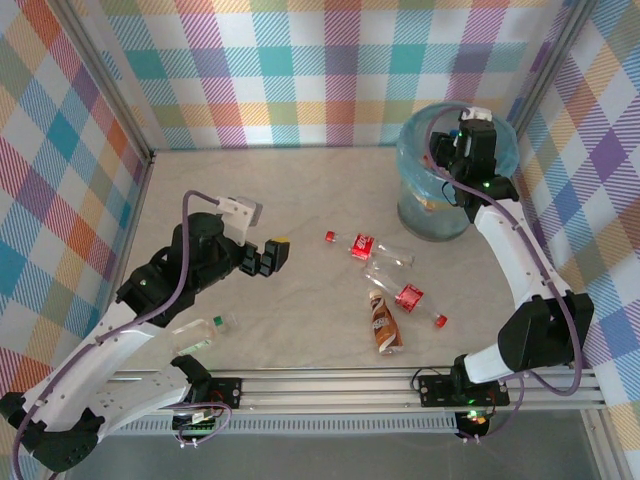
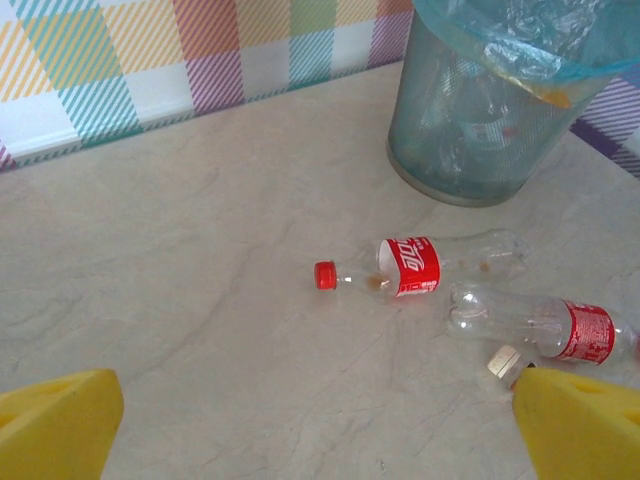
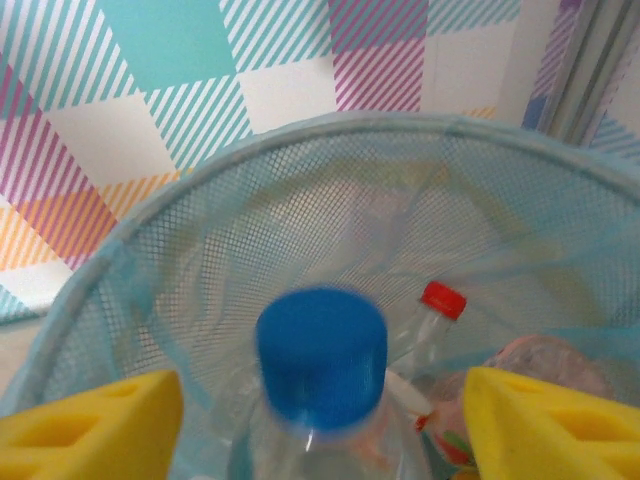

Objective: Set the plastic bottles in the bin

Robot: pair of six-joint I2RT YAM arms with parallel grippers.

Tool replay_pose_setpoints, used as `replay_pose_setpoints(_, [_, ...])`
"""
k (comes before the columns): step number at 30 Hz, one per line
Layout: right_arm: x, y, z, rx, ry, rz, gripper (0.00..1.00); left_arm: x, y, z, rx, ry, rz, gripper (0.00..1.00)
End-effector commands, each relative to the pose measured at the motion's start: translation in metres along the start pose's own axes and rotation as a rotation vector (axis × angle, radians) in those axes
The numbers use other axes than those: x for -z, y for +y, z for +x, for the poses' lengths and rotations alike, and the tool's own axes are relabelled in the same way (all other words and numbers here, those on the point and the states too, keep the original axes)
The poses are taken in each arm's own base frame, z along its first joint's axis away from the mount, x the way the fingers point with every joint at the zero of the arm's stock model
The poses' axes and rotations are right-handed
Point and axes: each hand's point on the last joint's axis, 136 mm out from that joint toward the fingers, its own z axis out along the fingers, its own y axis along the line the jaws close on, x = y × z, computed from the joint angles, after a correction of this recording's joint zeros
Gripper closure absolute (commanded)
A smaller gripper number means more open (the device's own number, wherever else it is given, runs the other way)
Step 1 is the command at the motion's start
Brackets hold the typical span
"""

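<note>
Although the worktop (image 1: 250, 200) is not yet cleared, the bin (image 1: 432, 215) at its far right is taking a drop. The right end effector (image 3: 320, 410) hangs over it, fingers spread clear of a blue-capped bottle (image 3: 320, 355). The left end effector (image 1: 270, 257) gapes empty. Next, I judge, a red-labelled bottle (image 1: 362, 244) on the worktop needs fetching.

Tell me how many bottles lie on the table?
4: two clear red-labelled plastic bottles mid-table, a brown one just nearer, a clear one beside the left arm. Arms may hide more.
</note>
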Motion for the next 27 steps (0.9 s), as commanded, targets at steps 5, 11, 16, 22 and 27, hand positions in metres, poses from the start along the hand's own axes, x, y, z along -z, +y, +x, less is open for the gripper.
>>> replay_pose_setpoints(5, [-0.003,-0.017,-0.016,-0.046,0.072,0.1,0.13,0.003,-0.002,-0.013,0.004,-0.027,0.007,0.0])
replay_pose_setpoints(11, [0.001,-0.055,0.005,-0.137,0.132,0.196,0.11,0.006,0.001,-0.01,-0.006,-0.023,-0.002,0.0])
replay_pose_setpoints(16, [0.01,-0.046,0.009,-0.171,0.139,0.127,0.11,0.006,0.002,-0.008,-0.01,-0.014,-0.01,0.0])
replay_pose_setpoints(22, [0.038,-0.023,-0.004,-0.202,0.139,-0.026,0.14,0.002,0.017,-0.003,0.042,0.025,-0.102,0.0])
replay_pose_setpoints(27, [0.068,-0.01,-0.015,-0.193,0.115,-0.113,0.17,0.003,0.034,0.013,0.107,0.116,-0.212,0.0])
